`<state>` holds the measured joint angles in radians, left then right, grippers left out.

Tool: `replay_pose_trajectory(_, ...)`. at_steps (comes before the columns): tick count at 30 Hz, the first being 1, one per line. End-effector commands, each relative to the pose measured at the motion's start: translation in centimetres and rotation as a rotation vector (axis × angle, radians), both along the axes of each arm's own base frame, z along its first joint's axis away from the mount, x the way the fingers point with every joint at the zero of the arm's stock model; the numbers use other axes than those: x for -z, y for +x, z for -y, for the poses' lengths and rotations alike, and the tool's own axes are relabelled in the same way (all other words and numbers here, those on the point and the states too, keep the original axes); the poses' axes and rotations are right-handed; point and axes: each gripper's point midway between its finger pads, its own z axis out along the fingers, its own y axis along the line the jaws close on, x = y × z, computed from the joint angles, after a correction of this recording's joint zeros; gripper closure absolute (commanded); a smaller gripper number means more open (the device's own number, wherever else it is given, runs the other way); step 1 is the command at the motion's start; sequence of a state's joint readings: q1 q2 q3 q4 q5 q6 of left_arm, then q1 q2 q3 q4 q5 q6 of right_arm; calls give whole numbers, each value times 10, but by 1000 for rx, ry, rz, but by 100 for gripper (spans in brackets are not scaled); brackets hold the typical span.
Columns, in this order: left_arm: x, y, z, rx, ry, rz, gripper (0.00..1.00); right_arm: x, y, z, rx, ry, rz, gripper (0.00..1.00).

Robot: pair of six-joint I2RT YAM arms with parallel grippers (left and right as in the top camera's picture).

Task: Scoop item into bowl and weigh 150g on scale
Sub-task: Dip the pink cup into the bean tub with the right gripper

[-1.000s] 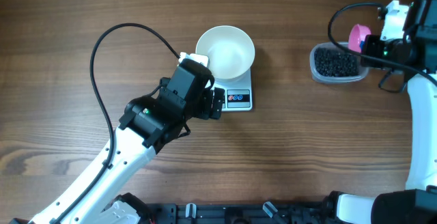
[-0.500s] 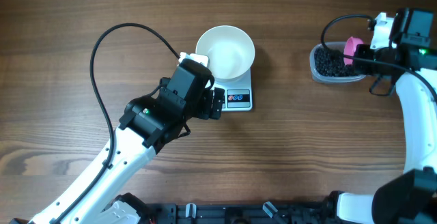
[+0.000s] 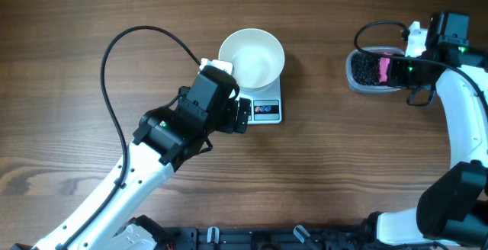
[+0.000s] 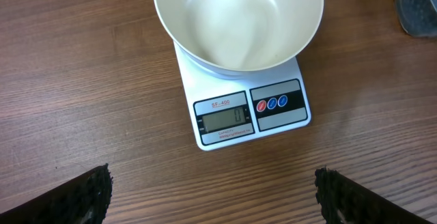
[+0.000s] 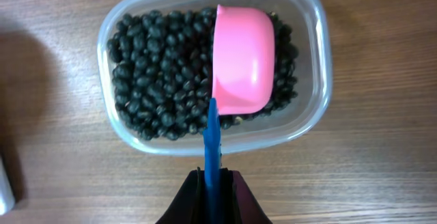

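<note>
The empty white bowl (image 3: 252, 58) (image 4: 237, 19) sits on the small white scale (image 3: 265, 110) (image 4: 246, 115), whose display shows zero. My left gripper (image 4: 213, 193) hovers open just in front of the scale, nothing between its fingers (image 4: 89, 197). At the right, many small black beads, the item (image 5: 157, 67) (image 3: 364, 68), fill a clear tub (image 5: 314, 115). My right gripper (image 5: 212, 183) is shut on the blue handle of a pink scoop (image 5: 244, 60) (image 3: 383, 68). The scoop lies on its side in the beads, its rim facing left.
A black cable (image 3: 122, 44) loops over the table left of the bowl. The clear tub (image 3: 358, 82) stands near the right edge, about a bowl's width from the scale. Bare wood lies between the two.
My right arm has swung left and lowered the pink scoop from above the tub's right end into the beads. The left arm, bowl and scale have not moved.
</note>
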<state>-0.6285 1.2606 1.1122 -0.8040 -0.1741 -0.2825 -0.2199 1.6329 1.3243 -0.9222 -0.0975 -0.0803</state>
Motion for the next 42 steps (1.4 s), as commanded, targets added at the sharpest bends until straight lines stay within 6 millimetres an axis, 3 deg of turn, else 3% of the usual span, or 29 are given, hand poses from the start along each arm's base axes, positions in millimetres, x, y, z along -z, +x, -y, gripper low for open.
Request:
replay_pose_trajectory(1, -6, 2, 4, 18, -8, 12, 0, 9, -7, -16, -24, 96, -38, 96)
replay_pose_trajectory(7, -6, 2, 4, 18, -8, 12, 0, 6, -6, -31, -72, 169, -25, 96)
replay_pose_trajectory(19, -6, 2, 4, 18, -8, 12, 0, -2, -1, -22, -60, 265, 38, 96)
replay_pose_trajectory(24, -6, 2, 4, 18, -8, 12, 0, 0, -9, -24, -54, 292, 7, 96)
replay_pose_trajectory(42, -6, 2, 4, 18, -8, 12, 0, 3, 2, -29, -45, 350, 31, 96)
